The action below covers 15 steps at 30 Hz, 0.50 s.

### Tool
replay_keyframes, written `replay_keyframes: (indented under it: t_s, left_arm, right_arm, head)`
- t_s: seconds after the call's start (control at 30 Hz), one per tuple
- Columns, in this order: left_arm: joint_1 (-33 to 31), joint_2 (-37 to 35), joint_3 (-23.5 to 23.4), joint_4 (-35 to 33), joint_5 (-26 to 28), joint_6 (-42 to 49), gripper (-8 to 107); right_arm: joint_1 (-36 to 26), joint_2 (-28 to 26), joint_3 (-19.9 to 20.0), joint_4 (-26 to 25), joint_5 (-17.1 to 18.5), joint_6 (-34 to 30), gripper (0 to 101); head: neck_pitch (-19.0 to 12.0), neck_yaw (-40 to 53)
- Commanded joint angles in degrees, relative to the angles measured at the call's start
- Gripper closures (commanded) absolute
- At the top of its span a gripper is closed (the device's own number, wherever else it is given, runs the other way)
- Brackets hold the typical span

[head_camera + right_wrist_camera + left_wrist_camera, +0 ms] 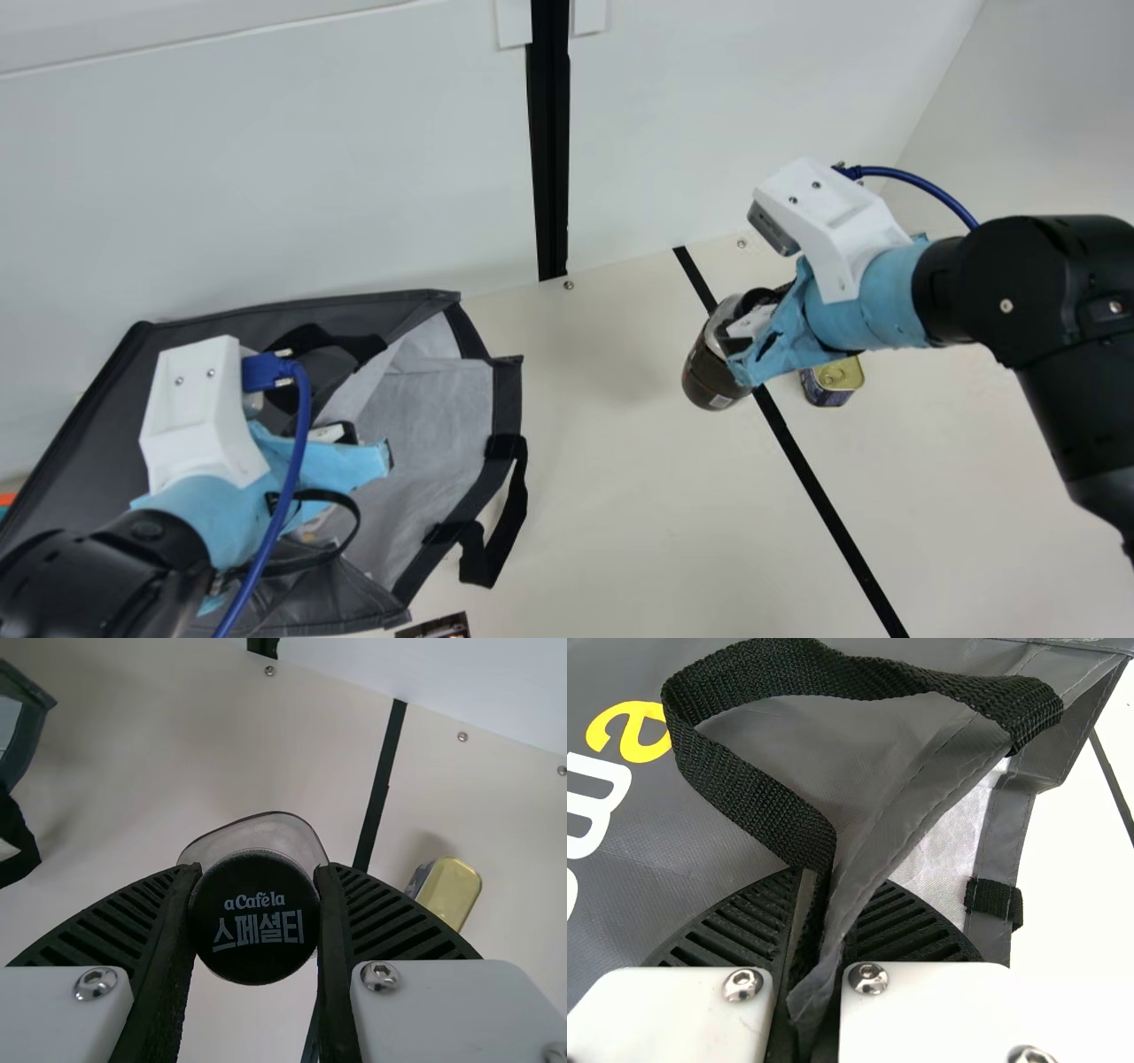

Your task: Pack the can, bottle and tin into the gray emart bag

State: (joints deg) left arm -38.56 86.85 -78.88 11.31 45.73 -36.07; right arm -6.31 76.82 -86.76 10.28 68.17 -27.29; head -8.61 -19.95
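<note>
In the main view my left gripper [354,447] is at the mouth of the gray bag [443,421], which lies on its side. The left wrist view has my left gripper [811,939] shut on the bag's edge and black strap [744,797]. My right gripper [744,341] holds the dark-labelled bottle [709,372] tilted over the black line on the table. Seen in the right wrist view, my right gripper [255,912] clasps the bottle's black cap [253,926] from both sides. The gold-lidded tin [450,892] stands beyond it; in the main view the tin [833,381] is below my right wrist.
A white wall [266,177] closes off the table's far side. A black strip [824,496] runs across the table [638,514]. One loose bag handle [487,558] hangs onto the table, and a small dark printed object [438,627] lies at the bottom edge.
</note>
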Motion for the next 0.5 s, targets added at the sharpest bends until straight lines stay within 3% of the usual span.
replay_keyframes:
  t_s: [0.0, 0.47]
  left_arm:
    - [0.00, 0.00, 0.00, 0.00, 0.00, 0.00, 89]
    - [0.00, 0.00, 0.00, 0.00, 0.00, 0.00, 89]
  right_arm:
    - [0.39, -0.57, 0.32, 0.26, 0.21, -0.01, 101]
    - [5.56, -5.35, 3.78, 0.01, 1.73, 0.69, 101]
  head:
    - [-1.39, -0.05]
    - [-1.39, -0.05]
